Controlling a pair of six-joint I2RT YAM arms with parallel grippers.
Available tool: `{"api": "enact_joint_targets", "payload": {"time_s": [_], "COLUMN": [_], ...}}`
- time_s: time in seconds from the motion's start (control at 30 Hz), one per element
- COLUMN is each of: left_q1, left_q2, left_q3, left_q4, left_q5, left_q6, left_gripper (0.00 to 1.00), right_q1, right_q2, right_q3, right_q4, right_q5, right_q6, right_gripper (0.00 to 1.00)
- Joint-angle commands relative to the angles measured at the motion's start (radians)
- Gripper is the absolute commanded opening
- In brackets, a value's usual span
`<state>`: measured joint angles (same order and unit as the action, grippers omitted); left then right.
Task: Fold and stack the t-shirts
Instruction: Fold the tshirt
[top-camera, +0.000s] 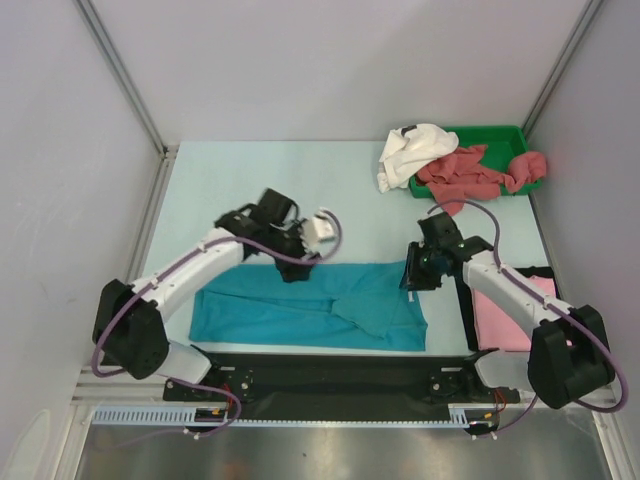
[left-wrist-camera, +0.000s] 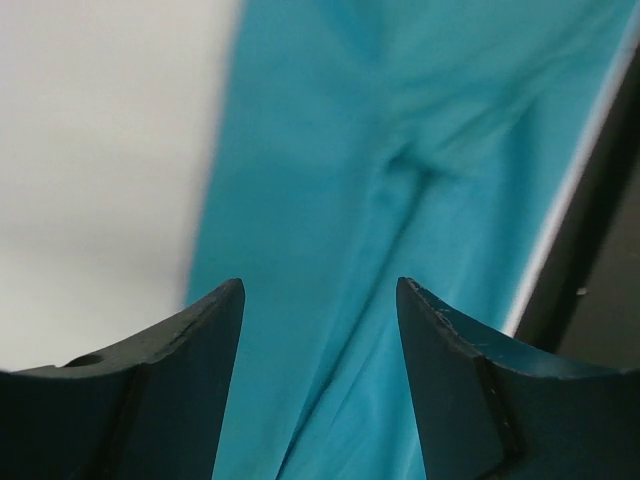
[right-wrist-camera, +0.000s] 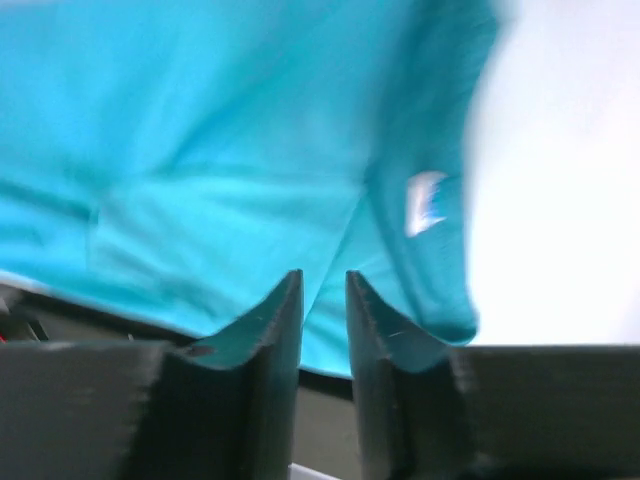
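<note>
L gripper (left-wrist-camera: 320, 290) released, fingers wide apart, hovering over teal-blue t-shirt (left-wrist-camera: 330, 150), nothing between them. In top view L gripper (top-camera: 291, 264) sits at the shirt's far edge, approx mid-length.

R gripper (right-wrist-camera: 323, 275) fingers drawn nearly together, only a slim slit between. No cloth seen pinched, but R wrist view is blurred so can't be fully sure. It's over the far-right part of the teal-blue t-shirt (right-wrist-camera: 200, 150); white label (right-wrist-camera: 427, 200) shows on the cloth near its edge. In top view R gripper (top-camera: 412, 275) is at the shirt's right end.

Teal-blue t-shirt (top-camera: 300, 310) lies flat on table (top-camera: 250, 180) just beyond the arm bases, long side L-R, w/ a folded flap right of centre.

Light pink t-shirt (top-camera: 497, 328) flat at near right, partly under R arm.

Far right: green tray (top-camera: 500, 130) w/ dusty-red t-shirts (top-camera: 465, 170) bunched inside and white t-shirt (top-camera: 415, 150) draped over its left rim.
</note>
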<state>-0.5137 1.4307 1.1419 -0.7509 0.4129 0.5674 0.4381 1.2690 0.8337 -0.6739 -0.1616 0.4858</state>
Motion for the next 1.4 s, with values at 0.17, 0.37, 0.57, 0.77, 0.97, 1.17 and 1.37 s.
{"api": "enact_joint_targets", "payload": {"time_s": [0.17, 0.37, 0.57, 0.77, 0.97, 1.17, 1.37], "left_q1": [-0.358, -0.289, -0.183, -0.135, -0.134, -0.129, -0.124], "left_q2": [0.046, 0.131, 0.256, 0.405, 0.445, 0.459, 0.451], "left_q3": [-0.055, -0.004, -0.005, 0.018, 0.015, 0.013, 0.024], "left_q4": [0.179, 0.404, 0.476, 0.432, 0.418, 0.403, 0.390], "left_q5": [-0.129, -0.278, -0.253, -0.315, -0.345, -0.358, -0.327], "left_q6": [0.085, -0.064, -0.173, -0.190, -0.205, -0.210, -0.210], "left_gripper": [0.72, 0.71, 0.73, 0.64, 0.59, 0.57, 0.58], "right_q1": [-0.170, -0.231, -0.231, -0.245, -0.257, -0.268, -0.268], "right_q2": [0.090, 0.182, 0.239, 0.236, 0.256, 0.299, 0.310], "right_q3": [-0.005, -0.030, -0.044, -0.074, -0.090, -0.114, -0.053], "right_q4": [0.282, 0.451, 0.494, 0.471, 0.505, 0.573, 0.513], "right_q5": [-0.019, -0.061, -0.087, -0.018, -0.018, 0.017, 0.068], "right_q6": [0.028, 0.097, 0.149, 0.174, 0.151, 0.120, 0.074], "right_gripper": [0.43, 0.41, 0.35, 0.00, 0.00, 0.02, 0.31]}}
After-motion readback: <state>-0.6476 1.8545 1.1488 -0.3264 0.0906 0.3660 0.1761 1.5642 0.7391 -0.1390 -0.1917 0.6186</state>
